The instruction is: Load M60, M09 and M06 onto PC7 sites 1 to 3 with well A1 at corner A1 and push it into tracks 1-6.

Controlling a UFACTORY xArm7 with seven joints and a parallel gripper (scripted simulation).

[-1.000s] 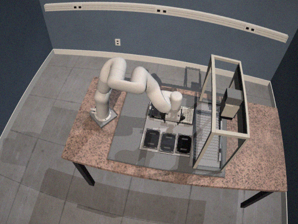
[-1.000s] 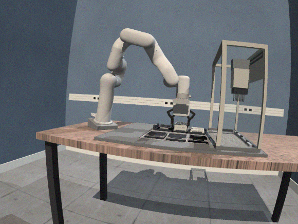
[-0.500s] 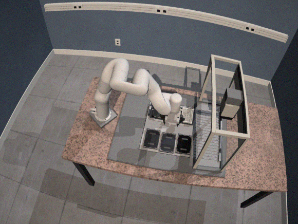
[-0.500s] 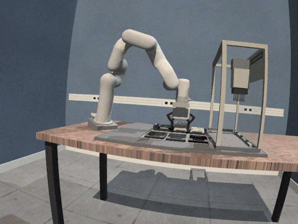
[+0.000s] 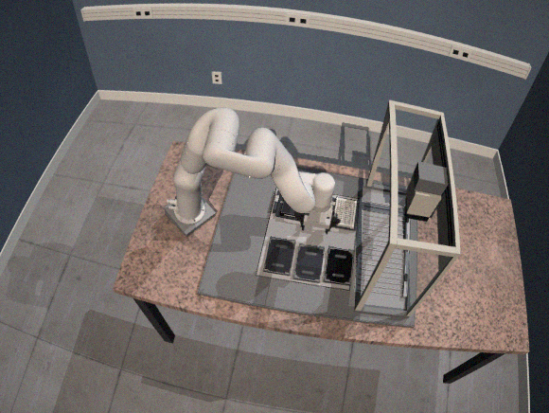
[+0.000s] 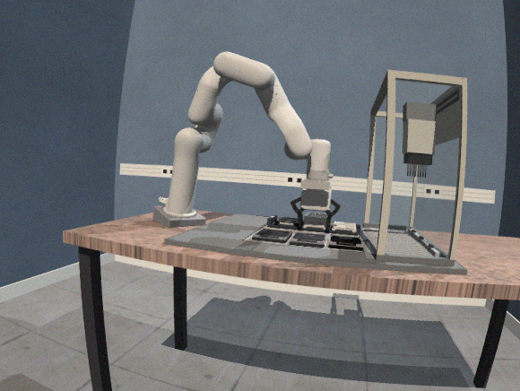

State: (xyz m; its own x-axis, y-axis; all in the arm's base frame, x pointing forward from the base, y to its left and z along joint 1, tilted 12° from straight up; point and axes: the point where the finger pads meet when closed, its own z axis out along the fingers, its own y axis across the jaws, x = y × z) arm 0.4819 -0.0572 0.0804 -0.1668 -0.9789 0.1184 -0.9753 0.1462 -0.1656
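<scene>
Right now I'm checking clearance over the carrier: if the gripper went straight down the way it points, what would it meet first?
The open gripper points straight down over the plate carrier. It would probably first meet the deep-well block lying between its fingers on the carrier's middle site; how much of a gap is left is unclear.

My arm [image 6: 287,121] is a chain of smooth, rounded, off-white tubular links joined by bulbous elbows, with no cables or markings visible. It rises from a round flange on a square grey base plate [image 5: 185,229]. Directly above my pincer [image 6: 315,218] sits a pale collar, then a boxy grey wrist housing [image 6: 316,198]. My two dark, angular fingers [image 6: 296,209] splay wide apart.
</scene>
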